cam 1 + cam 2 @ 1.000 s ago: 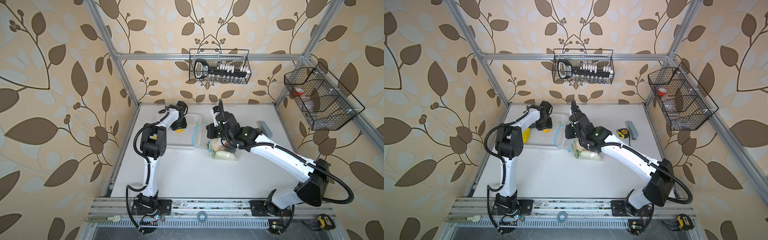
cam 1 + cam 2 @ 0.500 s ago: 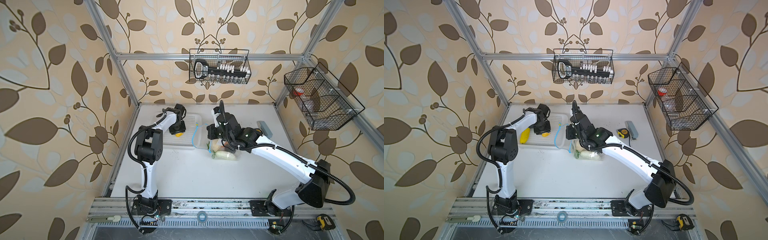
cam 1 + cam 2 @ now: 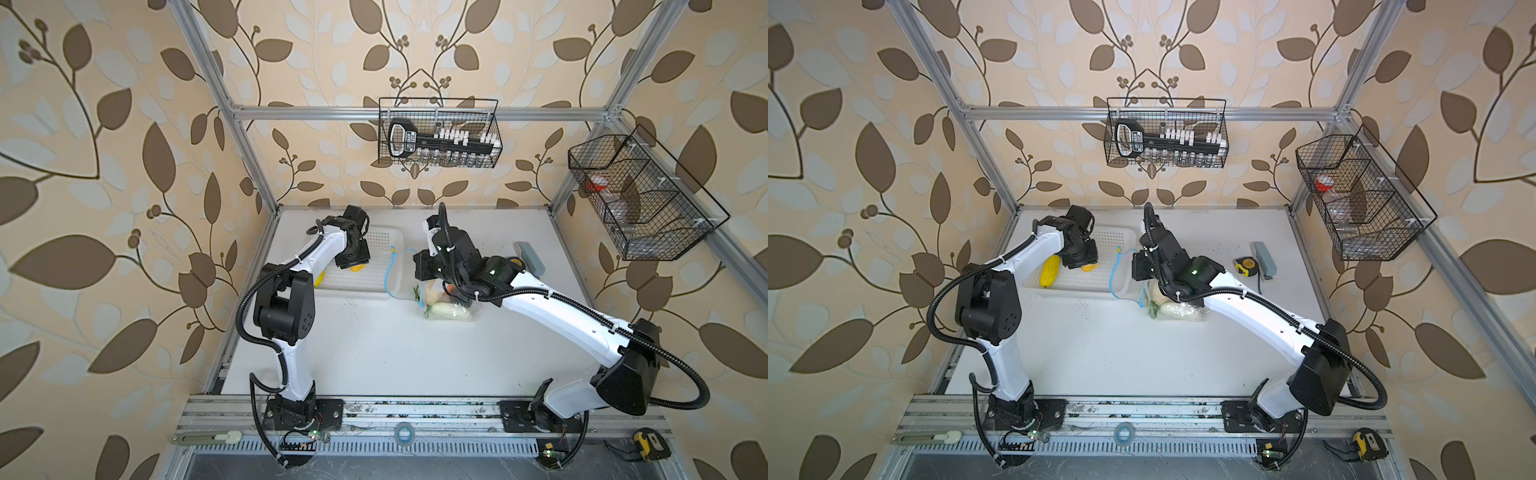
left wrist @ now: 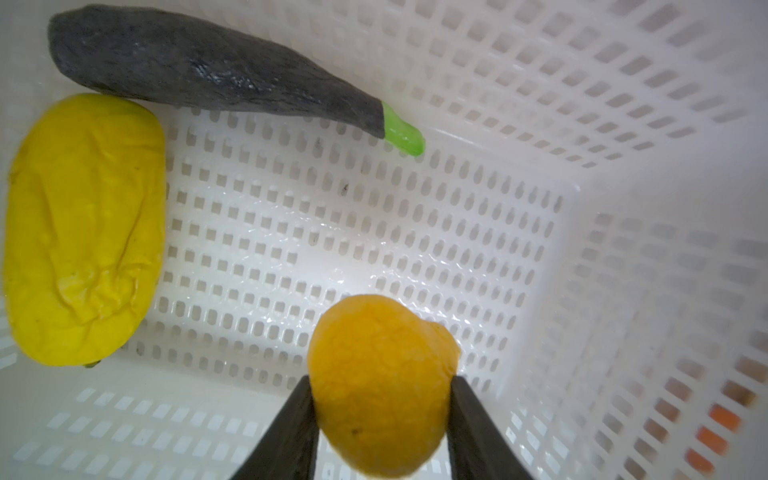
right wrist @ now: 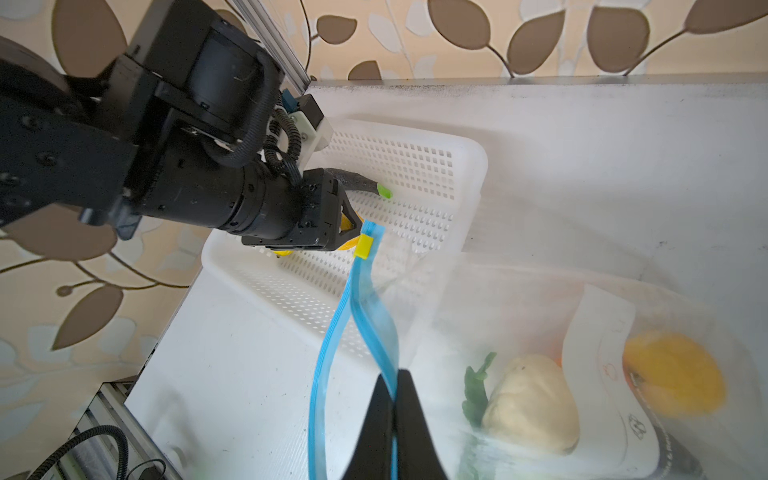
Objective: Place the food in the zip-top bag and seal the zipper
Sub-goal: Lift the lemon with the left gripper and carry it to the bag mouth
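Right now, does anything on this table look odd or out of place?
Nothing is spilled or broken. A yellow tape measure and a grey block lie near the clear bag, and neither is food. The bag's blue strip is twisted.

No legible txt; bag label too blurry.
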Controlling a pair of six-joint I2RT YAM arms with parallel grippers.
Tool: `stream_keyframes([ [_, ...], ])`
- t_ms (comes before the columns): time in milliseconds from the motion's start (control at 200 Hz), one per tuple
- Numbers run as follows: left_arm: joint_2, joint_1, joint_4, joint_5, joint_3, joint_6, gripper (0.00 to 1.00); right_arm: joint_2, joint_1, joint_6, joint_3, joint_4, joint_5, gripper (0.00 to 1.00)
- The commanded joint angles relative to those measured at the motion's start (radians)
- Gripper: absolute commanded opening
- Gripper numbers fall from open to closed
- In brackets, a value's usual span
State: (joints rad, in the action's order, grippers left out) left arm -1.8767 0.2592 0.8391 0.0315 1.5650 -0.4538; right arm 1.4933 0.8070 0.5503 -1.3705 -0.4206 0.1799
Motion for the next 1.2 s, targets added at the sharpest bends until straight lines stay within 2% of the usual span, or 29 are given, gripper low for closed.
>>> stream_keyframes([
  [0, 0.109, 0.023, 0.022, -0.024, -0.021, -0.019, 0.45, -0.02, 0.008, 0.008, 0.008, 0.016, 0.014, 0.0],
  [285, 0.223, 0.059, 0.031, -0.032, -0.097, -0.022, 0.45, -0.002, 0.018, 0.008, -0.001, 0.013, 0.018, 0.0],
  [680, 0.43, 0.071, 0.063, -0.152, -0.114, -0.011, 0.49, 0.002, 0.02, 0.008, -0.013, 0.006, 0.026, 0.0],
  [825, 0.509, 0.119, 0.057, -0.201, -0.118, -0.025, 0.5, 0.008, 0.023, 0.01, -0.019, 0.008, 0.025, 0.0],
  [1005, 0.559, 0.22, 0.079, -0.163, -0.108, -0.028, 0.5, 0.007, 0.025, 0.009, -0.024, 0.003, 0.03, 0.0],
  [1195, 0.565, 0.265, 0.018, -0.247, -0.155, -0.031, 0.46, 0.006, 0.029, 0.008, -0.025, 0.005, 0.03, 0.0],
])
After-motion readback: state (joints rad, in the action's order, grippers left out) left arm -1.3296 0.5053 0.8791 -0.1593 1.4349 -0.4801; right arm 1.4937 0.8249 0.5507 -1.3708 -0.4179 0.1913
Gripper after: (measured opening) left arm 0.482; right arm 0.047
